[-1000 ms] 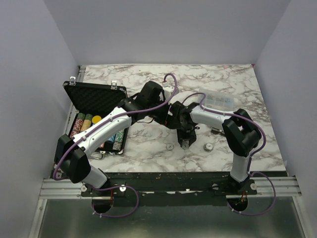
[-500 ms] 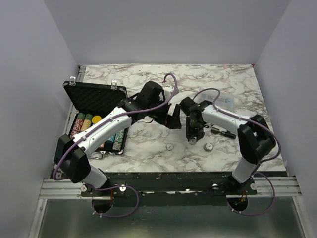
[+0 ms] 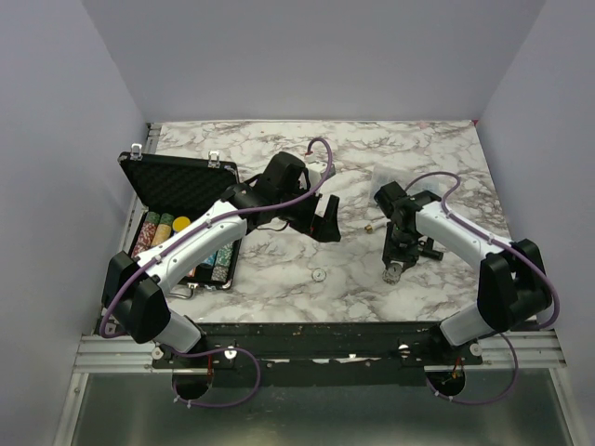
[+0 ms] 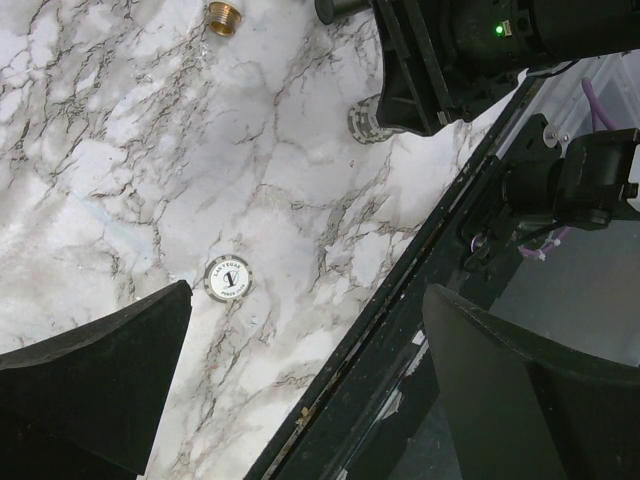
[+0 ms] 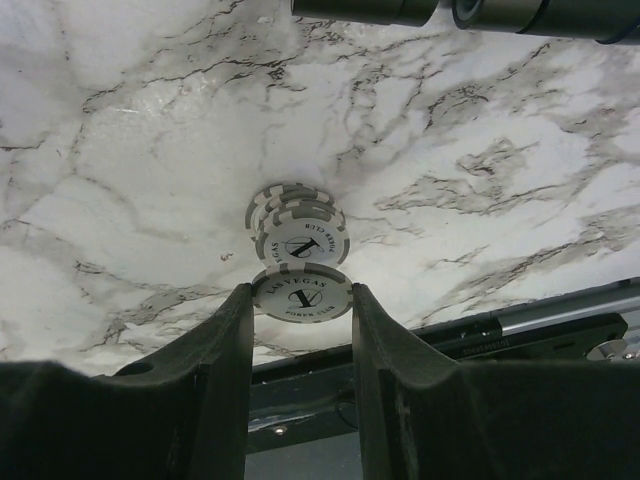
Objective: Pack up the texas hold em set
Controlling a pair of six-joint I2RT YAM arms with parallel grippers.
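Note:
The black case (image 3: 177, 181) lies open at the table's left, lid up, with rows of coloured chips (image 3: 160, 232) inside, partly hidden by my left arm. My right gripper (image 3: 394, 264) (image 5: 301, 295) is shut on a white poker chip (image 5: 302, 292), held flat by its edges right over a small stack of white chips (image 5: 297, 225) (image 3: 392, 275). Another white chip (image 3: 319, 274) (image 4: 228, 278) lies alone near the front edge. My left gripper (image 3: 325, 219) (image 4: 305, 370) hovers wide open above that chip, holding nothing. No red card box shows.
A brass fitting (image 3: 369, 226) (image 4: 224, 15) lies between the two grippers. A black tool (image 3: 429, 249) rests beside the right forearm. A clear plastic box (image 3: 383, 174) shows behind the right arm. The table's black front rail (image 4: 420, 290) runs close by.
My right gripper has swung right from the middle of the table to over the chip stack, its jaws closing on a chip. The left arm has not moved.

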